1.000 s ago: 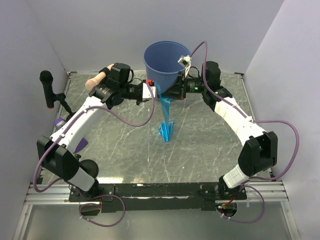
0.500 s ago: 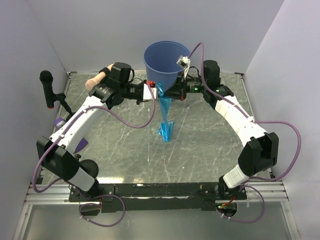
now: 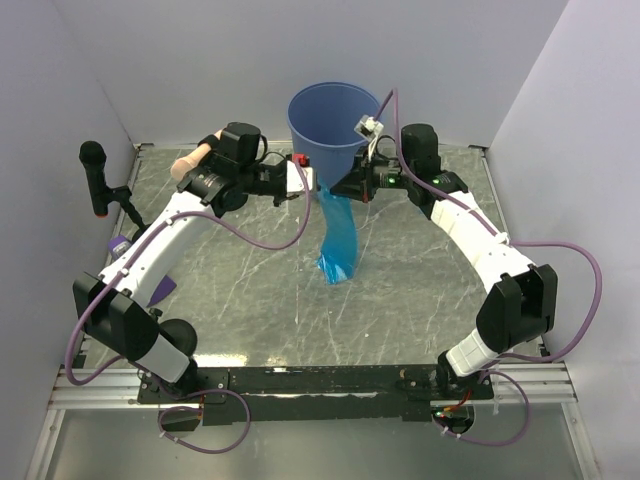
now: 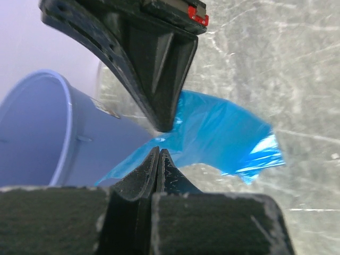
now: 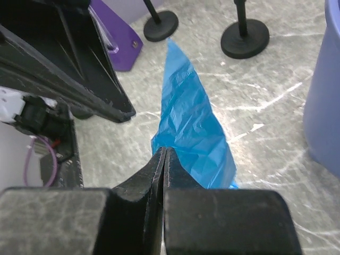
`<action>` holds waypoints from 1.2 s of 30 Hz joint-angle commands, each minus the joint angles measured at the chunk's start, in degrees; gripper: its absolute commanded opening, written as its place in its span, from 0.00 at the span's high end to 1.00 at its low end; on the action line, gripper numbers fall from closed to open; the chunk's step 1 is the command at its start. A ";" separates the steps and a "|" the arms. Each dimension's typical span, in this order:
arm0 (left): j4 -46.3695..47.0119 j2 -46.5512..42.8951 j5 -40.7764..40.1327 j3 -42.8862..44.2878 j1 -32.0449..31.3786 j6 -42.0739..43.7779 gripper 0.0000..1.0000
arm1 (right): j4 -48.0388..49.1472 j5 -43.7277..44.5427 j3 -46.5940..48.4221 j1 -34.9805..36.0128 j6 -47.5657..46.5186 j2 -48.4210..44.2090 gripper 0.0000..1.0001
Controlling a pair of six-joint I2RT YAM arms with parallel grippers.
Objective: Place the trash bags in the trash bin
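The trash bin is a round blue bucket standing at the back middle of the table. One translucent blue trash bag hangs in front of it, its lower end on the table. My left gripper and right gripper meet at the bag's top edge just below the bin's rim. Both are shut on the film. In the left wrist view the gripper pinches the bag beside the bin. In the right wrist view the gripper pinches the bag, with the bin at the right edge.
A black microphone on a stand stands at the far left. A beige object lies behind the left arm and a purple piece lies beside it. Two black round stand bases and the purple piece show in the right wrist view.
The bag's upper part has spread from a narrow twisted strip into a wider sheet. Both grippers have stayed at about the same spot, still holding it.
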 commanded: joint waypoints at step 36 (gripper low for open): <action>3.51 0.98 3.38 1.39 -0.54 -10.09 0.99 | 0.71 11.04 -3.49 -0.79 2.24 -1.76 1.00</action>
